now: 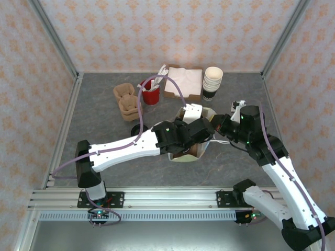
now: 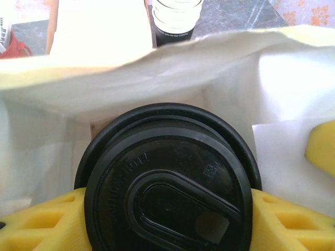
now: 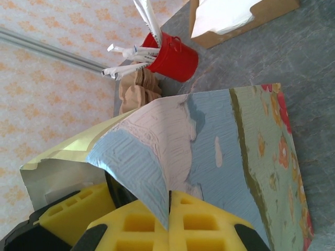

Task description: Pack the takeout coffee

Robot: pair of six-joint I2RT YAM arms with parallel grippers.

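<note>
- Left hand [image 2: 168, 222] is gripping the takeout coffee [image 2: 167, 178] by its sides. The yellow fingers [image 2: 42, 225] are pressing in just under the black lid.
- The cup is sitting upright inside the mouth of the paper bag [image 2: 157, 68], white lining all around it.
- Right hand [image 3: 168, 225] is pinching the bag's printed wall, closed down on the paper and propping the mouth open.
- Judgement: the step in hand is lowering the cup to the bag floor.
  - This is calling for a straight, level descent, with the right hand holding the mouth wide.
  - Release should come only once the base is resting.
  - The fingers should be opening narrowly so they are not snagging the lining.
- Hidden: the lid is covering the cup's base and the bag floor in the left wrist view, so the remaining depth is not readable.
- In the top view both arms are crowding over the bag mouth, so the cup is hard to make out there.
</note>
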